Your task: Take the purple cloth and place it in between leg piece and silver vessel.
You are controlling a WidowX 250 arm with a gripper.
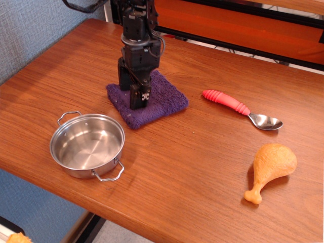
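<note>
The purple cloth (164,101) lies flat on the wooden table, up and to the right of the silver vessel (87,145). My black gripper (135,99) stands upright on the cloth's left part, its fingers wide open on the fabric. The silver vessel sits empty near the front left edge of the table. The leg piece (271,165), an orange-tan toy drumstick, lies at the front right with its bone tip pointing toward the front. A wide stretch of bare wood separates the vessel and the leg piece.
A spoon with a red handle (238,107) lies to the right of the cloth, behind the leg piece. An orange and black panel (238,23) runs along the table's back edge. A blue-grey wall (35,25) is at the left.
</note>
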